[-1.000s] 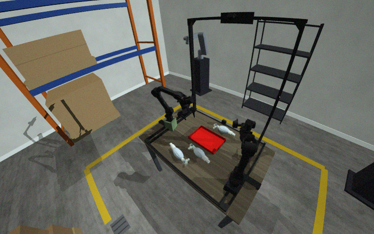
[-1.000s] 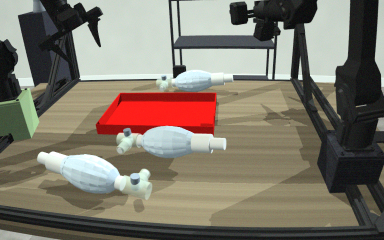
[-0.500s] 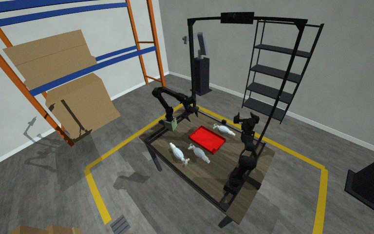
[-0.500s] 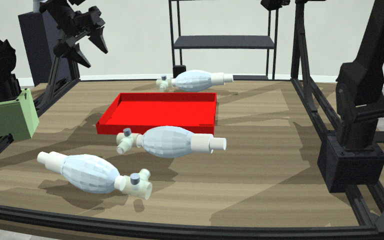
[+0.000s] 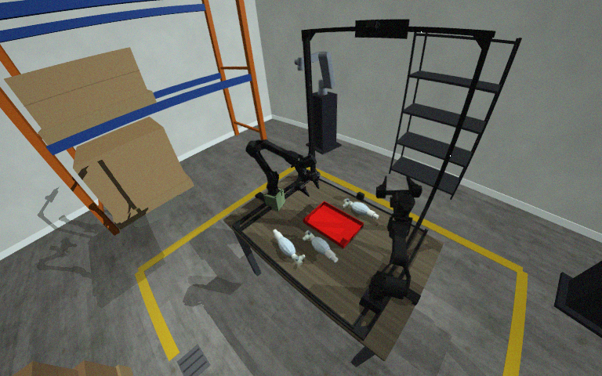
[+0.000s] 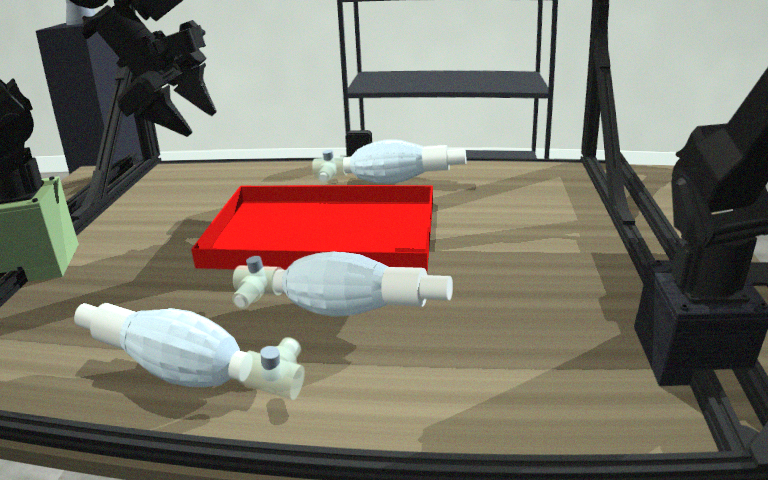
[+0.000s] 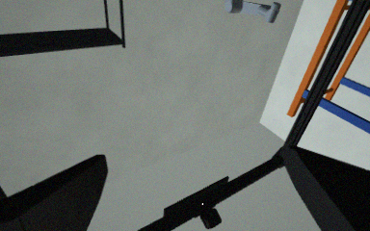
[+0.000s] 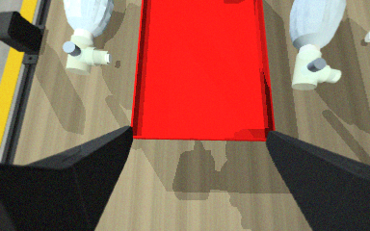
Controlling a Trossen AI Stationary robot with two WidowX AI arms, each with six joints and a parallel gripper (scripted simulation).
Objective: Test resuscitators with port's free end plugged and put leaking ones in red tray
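Note:
The red tray [image 5: 328,223] [image 6: 317,226] [image 8: 207,72] is empty and flat on the table. One resuscitator [image 5: 361,209] [image 6: 387,162] [image 8: 90,16] lies beyond it, a second [image 5: 320,247] [image 6: 334,283] [image 8: 318,21] along its near side, a third [image 5: 284,246] [image 6: 178,348] nearest the front edge, its valve turned the other way. Grey plugs [image 6: 254,264] [image 6: 270,357] [image 8: 71,47] stick up from the valves. My right gripper [image 5: 312,190] [image 6: 202,123] [image 8: 199,135] is open and empty, high off the tray's end. My left gripper [image 5: 396,177] [image 7: 196,159] is open and empty, pointing up.
The right arm stands on a green base [image 5: 274,199] [image 6: 39,232], the left arm on a black base [image 6: 702,333]. Black frame rails [image 6: 362,447] run along the table [image 6: 509,396] edges. A small black block [image 5: 360,195] [image 6: 359,141] stands behind the far unit. Posts rise at the far corners.

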